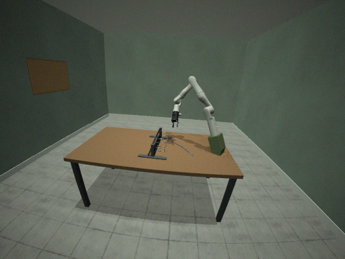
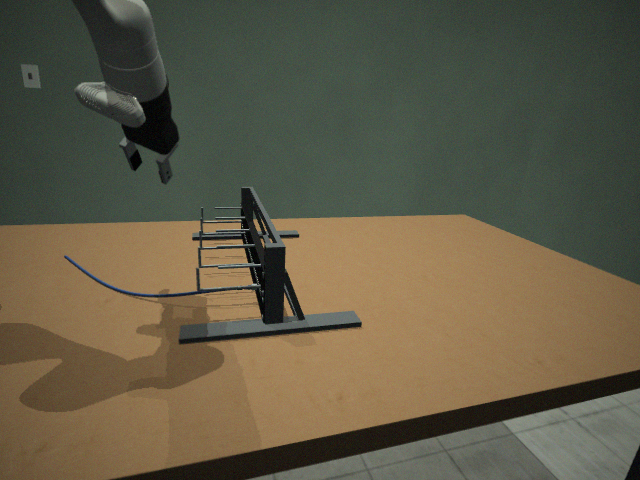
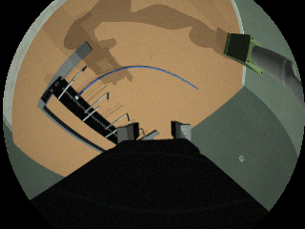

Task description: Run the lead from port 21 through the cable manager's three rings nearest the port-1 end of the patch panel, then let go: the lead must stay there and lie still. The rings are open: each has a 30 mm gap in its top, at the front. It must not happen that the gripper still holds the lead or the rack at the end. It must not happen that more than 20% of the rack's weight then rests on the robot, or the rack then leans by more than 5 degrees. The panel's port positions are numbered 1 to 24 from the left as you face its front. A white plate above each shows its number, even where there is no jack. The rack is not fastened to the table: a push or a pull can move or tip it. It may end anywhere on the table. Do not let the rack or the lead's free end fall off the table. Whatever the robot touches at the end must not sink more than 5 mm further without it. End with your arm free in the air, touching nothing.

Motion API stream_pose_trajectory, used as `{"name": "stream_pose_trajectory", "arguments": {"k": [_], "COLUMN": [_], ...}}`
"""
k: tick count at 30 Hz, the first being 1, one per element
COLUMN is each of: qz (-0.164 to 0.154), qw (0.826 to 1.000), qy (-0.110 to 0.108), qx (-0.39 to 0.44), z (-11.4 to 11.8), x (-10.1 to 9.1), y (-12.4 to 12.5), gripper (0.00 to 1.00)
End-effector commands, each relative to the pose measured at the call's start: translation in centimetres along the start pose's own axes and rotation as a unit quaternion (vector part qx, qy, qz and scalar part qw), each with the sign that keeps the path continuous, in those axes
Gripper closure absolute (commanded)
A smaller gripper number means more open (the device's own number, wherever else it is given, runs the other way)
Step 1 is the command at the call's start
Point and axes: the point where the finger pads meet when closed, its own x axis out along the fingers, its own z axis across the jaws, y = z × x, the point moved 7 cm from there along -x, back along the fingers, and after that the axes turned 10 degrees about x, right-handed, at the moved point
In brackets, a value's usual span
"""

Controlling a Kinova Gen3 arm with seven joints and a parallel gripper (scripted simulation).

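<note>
From the top view you see the arm (image 1: 198,94) bent over the desk (image 1: 117,147), with the jaws (image 1: 174,124) spread wide apart, holding nothing, and pointing down above the far end of the rack (image 1: 154,144). The lead (image 1: 181,147) lies on the desk, trailing from the rack toward the green base (image 1: 216,143).

In the exterior view, the jaws (image 2: 149,168) hang well above the rack (image 2: 268,268), off to its ring side. The blue lead (image 2: 124,289) leaves the rack near the closest of the rings (image 2: 222,258) and curves away across the desk (image 2: 465,310), its free end resting on the surface.

From the wrist view, the rack (image 3: 79,105) lies mostly to the left of the fingertips, and the lead (image 3: 152,72) arcs across the desk (image 3: 159,38) beside the arm's shadow.
</note>
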Motion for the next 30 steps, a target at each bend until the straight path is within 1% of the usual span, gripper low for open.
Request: {"name": "stream_pose_trajectory", "arguments": {"k": [1,7,12,14,18,23,29,30], "qz": [0.040,0.128,0.178,0.178,0.205,0.232,0.253,0.253], "qw": [0.998,0.982,0.965,0.965,0.952,0.941,0.927,0.927], "qy": [0.003,0.020,0.029,0.029,0.037,0.039,0.046,0.046], "qx": [-0.051,-0.139,-0.189,-0.189,-0.223,-0.243,-0.272,-0.272], "z": [2.1,5.0,6.8,6.8,7.8,8.7,9.6,9.6], "x": [1.2,3.9,5.5,5.5,6.4,7.2,8.2,8.2], "y": [-0.7,0.2,0.8,0.8,1.1,1.6,1.6,1.6], "gripper": [0.00,0.00,0.00,0.00,0.00,0.00,0.00,0.00]}}
